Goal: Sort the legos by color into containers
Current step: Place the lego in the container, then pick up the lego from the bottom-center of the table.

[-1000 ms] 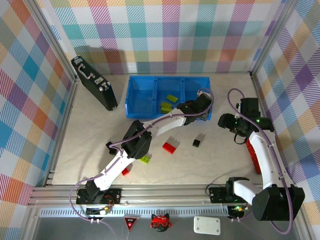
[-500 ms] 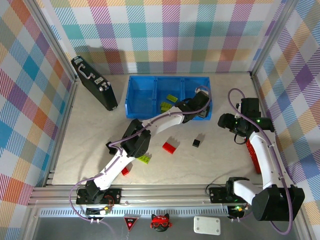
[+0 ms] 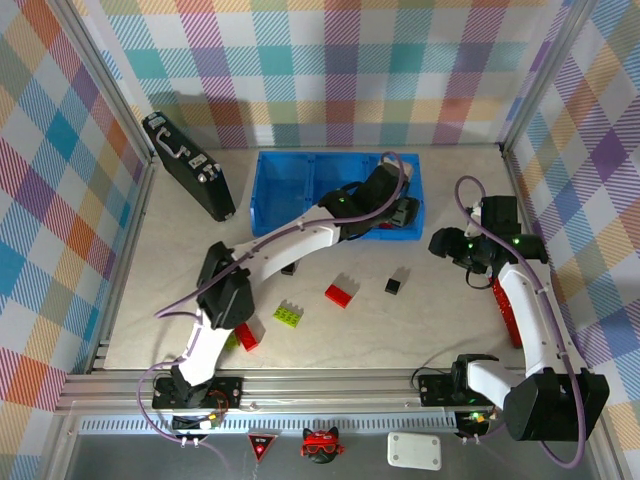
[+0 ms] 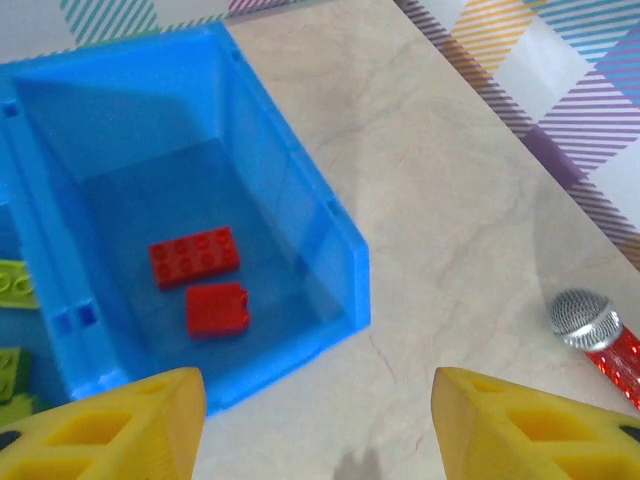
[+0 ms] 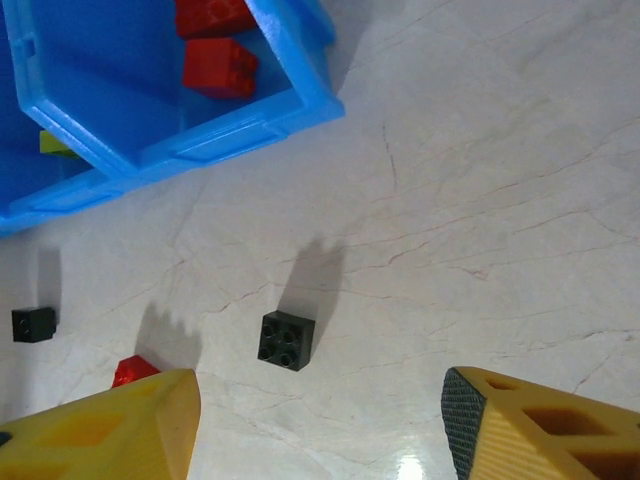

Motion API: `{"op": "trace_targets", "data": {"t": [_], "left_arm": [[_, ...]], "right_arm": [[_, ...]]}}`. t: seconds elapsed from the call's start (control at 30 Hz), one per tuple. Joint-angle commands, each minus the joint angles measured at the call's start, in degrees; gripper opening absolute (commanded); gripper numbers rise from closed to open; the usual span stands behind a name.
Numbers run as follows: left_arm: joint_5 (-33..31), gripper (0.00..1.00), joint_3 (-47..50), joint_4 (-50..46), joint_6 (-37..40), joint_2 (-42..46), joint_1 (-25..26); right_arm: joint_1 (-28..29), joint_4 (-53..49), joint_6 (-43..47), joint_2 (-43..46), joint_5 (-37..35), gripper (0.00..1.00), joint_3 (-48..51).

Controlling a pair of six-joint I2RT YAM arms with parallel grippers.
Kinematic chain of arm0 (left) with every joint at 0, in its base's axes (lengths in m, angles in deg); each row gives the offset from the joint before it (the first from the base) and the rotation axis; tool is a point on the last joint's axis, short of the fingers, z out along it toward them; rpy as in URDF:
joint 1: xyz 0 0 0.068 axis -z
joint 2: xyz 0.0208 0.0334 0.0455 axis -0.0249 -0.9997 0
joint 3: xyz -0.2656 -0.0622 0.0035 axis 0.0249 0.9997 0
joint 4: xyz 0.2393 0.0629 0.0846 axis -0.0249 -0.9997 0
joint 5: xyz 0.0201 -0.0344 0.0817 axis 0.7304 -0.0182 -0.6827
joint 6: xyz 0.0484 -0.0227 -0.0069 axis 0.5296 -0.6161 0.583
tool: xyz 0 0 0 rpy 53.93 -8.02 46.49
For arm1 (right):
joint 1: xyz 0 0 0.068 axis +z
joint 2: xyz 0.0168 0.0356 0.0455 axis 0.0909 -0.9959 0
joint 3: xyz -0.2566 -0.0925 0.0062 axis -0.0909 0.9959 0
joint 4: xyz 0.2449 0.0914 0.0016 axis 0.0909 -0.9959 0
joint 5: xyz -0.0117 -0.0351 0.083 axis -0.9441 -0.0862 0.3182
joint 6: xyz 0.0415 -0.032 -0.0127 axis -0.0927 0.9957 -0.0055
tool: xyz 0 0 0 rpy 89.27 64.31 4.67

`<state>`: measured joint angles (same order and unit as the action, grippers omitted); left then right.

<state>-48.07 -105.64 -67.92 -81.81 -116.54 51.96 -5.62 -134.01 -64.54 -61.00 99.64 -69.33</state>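
Legos [image 4: 195, 258] in containers [image 4: 296, 190], left tool [image 4: 318, 420] spread

Far mid of table [image 3: 150, 300]: tray [image 3: 283, 196]; case [image 3: 188, 165] to L of it, by back-L corner. In tray's R-end compt: two bricks [image 4: 194, 256], side by side. On table before tray: several loose bricks [image 3: 340, 293], scattered. Far R: red microphone [image 3: 502, 315].

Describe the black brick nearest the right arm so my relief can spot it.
Find the blue tray at the back, then look at the table before its right corner. The black brick lies there, right of a red brick; the second black brick sits further left.
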Motion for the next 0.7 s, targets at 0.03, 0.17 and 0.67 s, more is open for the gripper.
{"op": "trace_targets", "data": {"t": [0.03,0.17,0.67], "left_arm": [[0.1,0.61,9.9,-1.9,-2.6,6.6,0.0],[-0.3,0.61,19.9,-1.4,-4.8,13.6,-0.6],[0.6,0.60,45.2,-1.4,-10.9,33.4,-6.6]], "right_arm": [[1.9,-1.0,0.4,-1.5,2.5,0.66,1.4],[5.2,-0.3,-0.4,-3.1,2.1,0.65,1.8],[21.2,3.2,-5.2,-12.8,-2.8,0.64,0.3]]}}
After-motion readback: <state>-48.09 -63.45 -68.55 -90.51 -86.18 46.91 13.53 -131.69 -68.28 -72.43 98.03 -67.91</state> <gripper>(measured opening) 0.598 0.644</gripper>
